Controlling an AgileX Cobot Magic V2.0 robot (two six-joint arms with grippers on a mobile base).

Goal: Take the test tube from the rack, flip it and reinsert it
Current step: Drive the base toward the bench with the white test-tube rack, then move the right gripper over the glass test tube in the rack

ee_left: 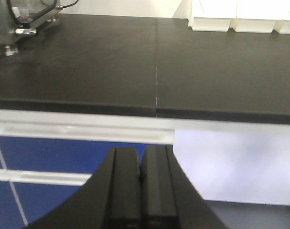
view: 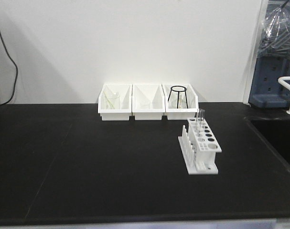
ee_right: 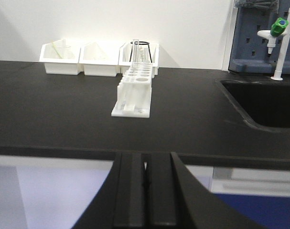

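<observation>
One rack (view: 205, 158), two test tubes (view: 200, 116) in it, three bins (view: 148, 114), left tool (ee_left: 141, 160) and right tool (ee_right: 145, 162) closed

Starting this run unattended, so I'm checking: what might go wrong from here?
The test tube is thin clear glass against the white bins, so a grasp may miss. The rack stands free and could tip as the tube lifts. The right gripper is shut and must open first.

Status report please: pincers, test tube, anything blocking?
Left pincer and right pincer shut, empty, short of bench edge. Test tube upright in rack, far end. Nothing between right pincer and rack.
</observation>
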